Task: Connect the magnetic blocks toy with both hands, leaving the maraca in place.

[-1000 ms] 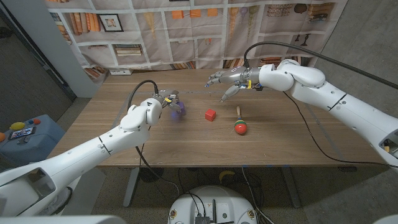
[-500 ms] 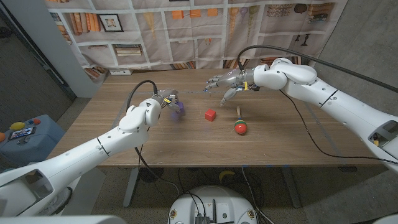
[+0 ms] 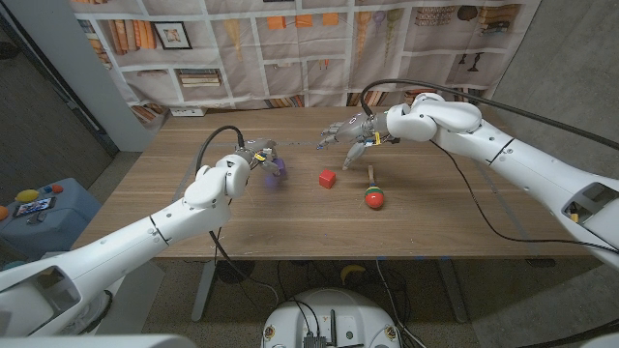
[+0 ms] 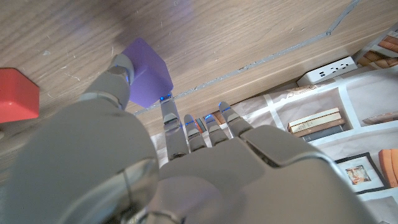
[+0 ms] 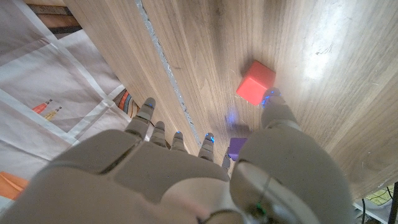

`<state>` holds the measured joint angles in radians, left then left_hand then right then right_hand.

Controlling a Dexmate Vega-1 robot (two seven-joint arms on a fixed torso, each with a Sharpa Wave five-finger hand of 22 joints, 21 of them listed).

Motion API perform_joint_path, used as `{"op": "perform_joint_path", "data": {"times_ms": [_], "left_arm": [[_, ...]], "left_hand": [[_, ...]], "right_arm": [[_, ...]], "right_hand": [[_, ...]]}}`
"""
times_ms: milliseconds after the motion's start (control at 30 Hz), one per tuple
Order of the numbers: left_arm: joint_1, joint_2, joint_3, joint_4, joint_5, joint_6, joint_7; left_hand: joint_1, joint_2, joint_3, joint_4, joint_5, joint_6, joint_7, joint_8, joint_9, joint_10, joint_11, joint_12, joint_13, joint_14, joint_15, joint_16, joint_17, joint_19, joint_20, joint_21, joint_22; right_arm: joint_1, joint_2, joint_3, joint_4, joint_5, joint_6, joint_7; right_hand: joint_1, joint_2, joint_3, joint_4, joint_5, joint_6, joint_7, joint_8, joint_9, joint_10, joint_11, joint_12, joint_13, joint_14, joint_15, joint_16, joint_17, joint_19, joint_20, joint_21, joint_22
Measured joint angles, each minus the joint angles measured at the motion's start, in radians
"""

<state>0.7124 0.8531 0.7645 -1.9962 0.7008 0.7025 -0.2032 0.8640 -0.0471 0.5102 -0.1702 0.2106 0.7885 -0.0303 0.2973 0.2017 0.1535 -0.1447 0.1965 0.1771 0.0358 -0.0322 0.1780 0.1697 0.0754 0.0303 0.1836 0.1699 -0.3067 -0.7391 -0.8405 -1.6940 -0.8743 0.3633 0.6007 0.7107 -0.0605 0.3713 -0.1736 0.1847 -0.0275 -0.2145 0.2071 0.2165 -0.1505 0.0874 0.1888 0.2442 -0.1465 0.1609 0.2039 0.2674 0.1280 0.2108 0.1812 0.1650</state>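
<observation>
Left arm reaches from the near-left corner across the wooden counter (image 3: 242,217). Left hand (image 3: 261,158) grips the small purple cube-shaped magnetic block (image 3: 278,166) between thumb and fingers, left of counter centre; left wrist view shows the purple cube (image 4: 147,73) at the fingertips with the counter surface just beyond it; whether the cube touches the counter, cannot tell.

Right arm comes in from the right, elbow high, forearm angled toward counter centre. Right hand (image 3: 346,133) hovers above the counter, fingers spread apart, holding nothing.

Small red cube-shaped magnetic block (image 3: 328,178) sits on the counter between the two hands, apart from both. In right wrist view the red cube (image 5: 255,82) lies past the right thumb.

Maraca with wooden handle and red-and-green head (image 3: 373,195) lies on the counter just right of the red cube, handle pointing away toward the right hand.
</observation>
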Motion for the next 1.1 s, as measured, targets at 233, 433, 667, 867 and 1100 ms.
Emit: {"op": "perform_joint_path", "data": {"times_ms": [233,433,667,867,1100], "left_arm": [[0.004,0.0,0.0,-0.003,0.004,0.004,0.001],[0.008,-0.002,0.0,-0.007,0.008,0.008,0.001],[0.012,-0.003,0.0,-0.01,0.008,0.009,0.002],[0.014,-0.005,0.001,-0.011,0.011,0.013,0.004],[0.016,-0.007,0.003,-0.012,0.012,0.013,0.005]], "left_hand": [[0.0,0.0,-0.007,-0.001,0.0,0.0,0.0,0.0,0.0,0.0,0.0,0.0,0.0,0.0,0.0,0.0,0.0,0.0,0.0,0.0,0.0],[0.0,0.0,-0.007,-0.002,-0.002,0.0,0.0,0.0,0.001,0.0,0.0,0.0,0.0,0.0,0.0,0.0,0.0,0.0,0.0,0.0,0.0],[0.012,0.004,-0.008,-0.003,-0.002,0.0,0.0,0.0,0.001,0.0,0.0,0.0,0.0,0.0,0.0,0.0,0.0,0.0,0.0,0.0,0.0],[0.011,0.004,-0.012,0.001,-0.003,0.0,0.0,0.0,0.001,0.0,0.0,0.0,0.0,0.0,0.0,0.0,0.0,0.0,0.0,0.0,0.0],[0.01,0.005,-0.012,0.001,-0.003,0.0,0.0,0.0,0.001,0.0,0.0,0.0,0.0,0.0,0.0,0.0,0.0,0.0,0.0,0.0,0.0]], "right_arm": [[0.011,0.016,-0.02,0.025,-0.02,0.012,0.002],[0.021,0.03,-0.037,0.051,-0.029,0.03,0.0],[0.024,0.035,-0.045,0.064,-0.038,0.048,-0.015],[0.039,0.053,-0.071,0.108,-0.04,0.061,-0.02],[0.053,0.069,-0.087,0.14,-0.032,0.077,-0.021]], "right_hand": [[0.0,0.0,0.004,0.004,0.0,0.001,0.0,0.008,0.0,0.0,0.0,0.007,0.005,0.0,0.0,0.008,0.0,0.004,-0.004,0.0,0.0],[0.0,0.0,0.004,0.004,0.0,0.008,-0.001,0.014,0.005,0.0,0.0,0.007,0.005,0.0,0.0,0.008,0.005,0.004,-0.004,0.0,0.0],[0.0,0.0,0.004,0.004,0.0,0.019,0.0,0.016,0.005,0.004,-0.004,0.012,0.005,0.004,-0.004,0.008,0.005,0.004,-0.004,0.0,0.0],[0.008,0.008,0.009,0.008,0.0,0.029,0.0,0.023,0.005,0.004,-0.004,0.012,0.007,0.004,-0.004,0.009,0.005,0.011,-0.011,0.004,0.0],[0.01,0.011,0.008,0.008,0.0,0.029,0.0,0.023,0.005,0.004,-0.004,0.012,0.009,0.004,-0.004,0.016,0.005,0.015,-0.007,0.004,0.0]]}}
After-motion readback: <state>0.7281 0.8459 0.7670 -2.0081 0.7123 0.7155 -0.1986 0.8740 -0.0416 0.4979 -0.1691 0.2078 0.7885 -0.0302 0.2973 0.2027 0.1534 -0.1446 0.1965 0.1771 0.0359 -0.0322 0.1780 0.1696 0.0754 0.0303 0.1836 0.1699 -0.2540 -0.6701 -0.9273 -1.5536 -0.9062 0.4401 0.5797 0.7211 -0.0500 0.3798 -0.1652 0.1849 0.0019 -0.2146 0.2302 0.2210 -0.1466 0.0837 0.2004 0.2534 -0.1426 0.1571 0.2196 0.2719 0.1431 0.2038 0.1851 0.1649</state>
